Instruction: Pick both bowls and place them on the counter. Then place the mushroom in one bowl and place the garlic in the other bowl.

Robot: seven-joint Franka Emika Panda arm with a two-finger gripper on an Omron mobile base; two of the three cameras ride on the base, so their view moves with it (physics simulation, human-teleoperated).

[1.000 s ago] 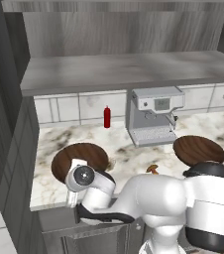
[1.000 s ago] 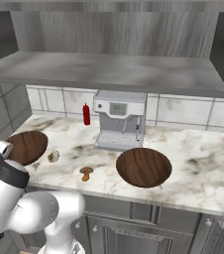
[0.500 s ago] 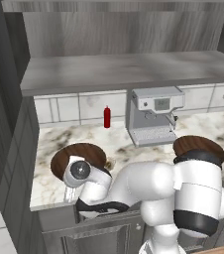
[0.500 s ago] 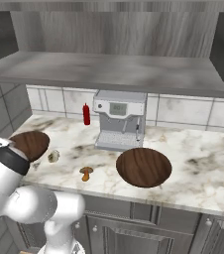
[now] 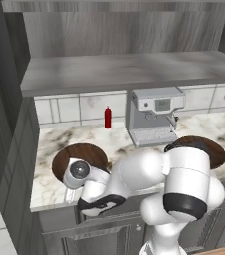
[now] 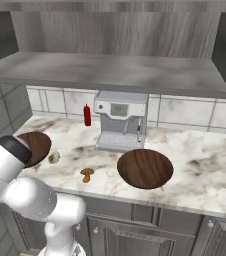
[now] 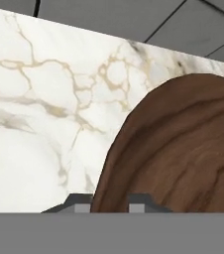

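While the left bowl (image 7: 183, 149) sits on the surface (image 6: 195, 165), its rim is straddled by the jaws, lowered since a second ago; pinching or released cannot be told. Mushroom (image 6: 87, 173) and garlic (image 6: 54, 157) are left untouched, so filling is judged next.
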